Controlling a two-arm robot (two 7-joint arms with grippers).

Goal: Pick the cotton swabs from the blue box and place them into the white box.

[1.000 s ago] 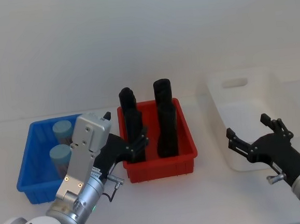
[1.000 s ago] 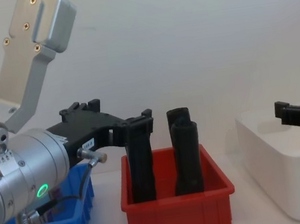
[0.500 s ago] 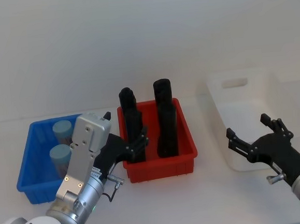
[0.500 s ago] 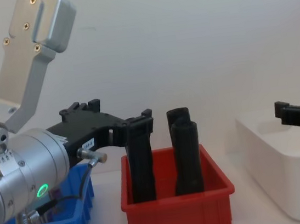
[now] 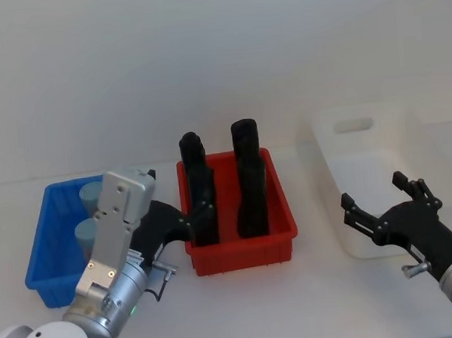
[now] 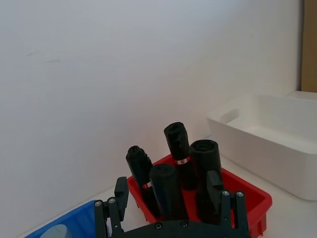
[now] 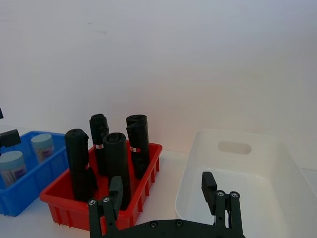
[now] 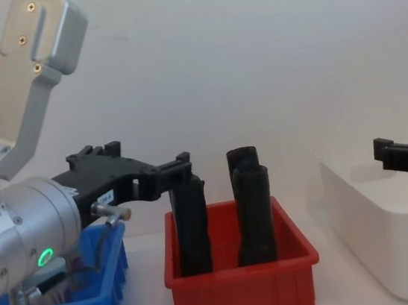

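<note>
Head view: upright blue-lidded clear cotton swab tubs (image 5: 88, 231) in the ribbed blue plastic box (image 5: 41, 248) stand frame-left of my open, empty left hand (image 5: 174, 208); right hand (image 5: 375, 203) idles open.

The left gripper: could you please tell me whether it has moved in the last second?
Yes. The left gripper has shifted toward the robot's left, away from the red bin and nearer the blue box.
</note>
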